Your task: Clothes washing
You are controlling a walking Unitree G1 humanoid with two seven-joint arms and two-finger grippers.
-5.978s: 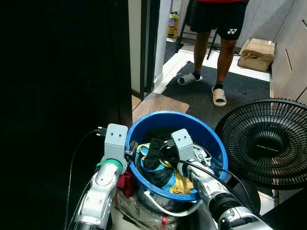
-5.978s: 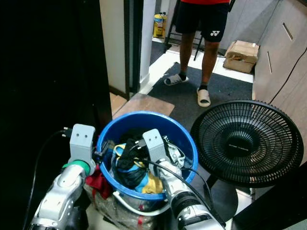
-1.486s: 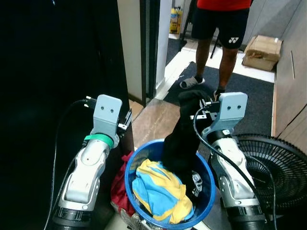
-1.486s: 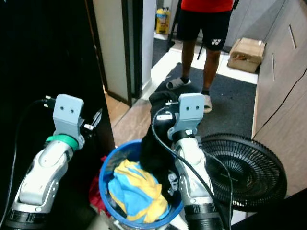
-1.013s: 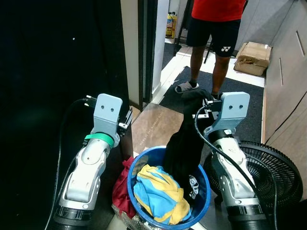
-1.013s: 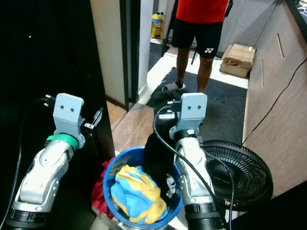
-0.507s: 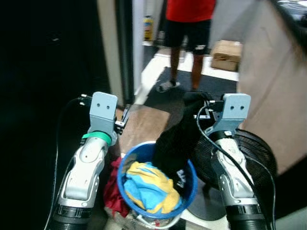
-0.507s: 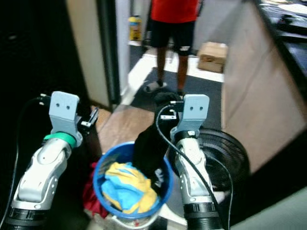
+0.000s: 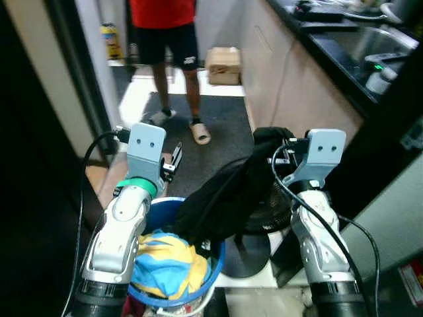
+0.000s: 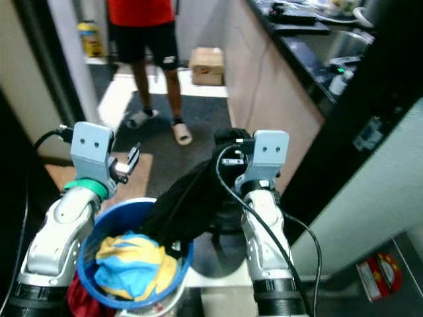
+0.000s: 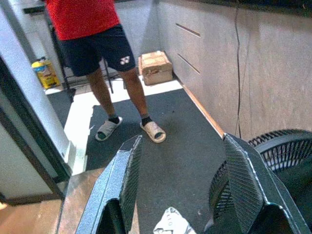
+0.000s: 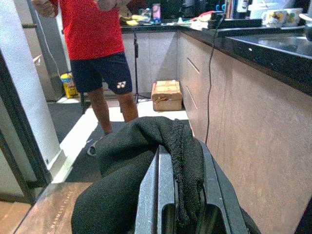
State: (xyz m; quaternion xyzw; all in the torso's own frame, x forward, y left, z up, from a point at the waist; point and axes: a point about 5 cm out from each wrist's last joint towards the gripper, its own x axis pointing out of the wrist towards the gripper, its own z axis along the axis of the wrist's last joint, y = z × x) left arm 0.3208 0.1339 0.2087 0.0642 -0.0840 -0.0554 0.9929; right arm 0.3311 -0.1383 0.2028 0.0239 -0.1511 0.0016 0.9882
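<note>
My right gripper is raised at chest height and shut on a black garment, which hangs down and to the left over the blue laundry basket. In the right wrist view the black garment drapes over the fingers. A yellow and blue garment lies in the basket. My left gripper is held up to the left of the garment, open, with nothing between its fingers.
A person in a red shirt and dark shorts stands ahead on the dark mat. A black floor fan stands behind the hanging garment. A counter with beige cabinets runs along the right. A cardboard box sits by the cabinets.
The whole view has swung to the right, bringing the counter into sight. The black garment stays in my right gripper and now trails out to the left over the basket.
</note>
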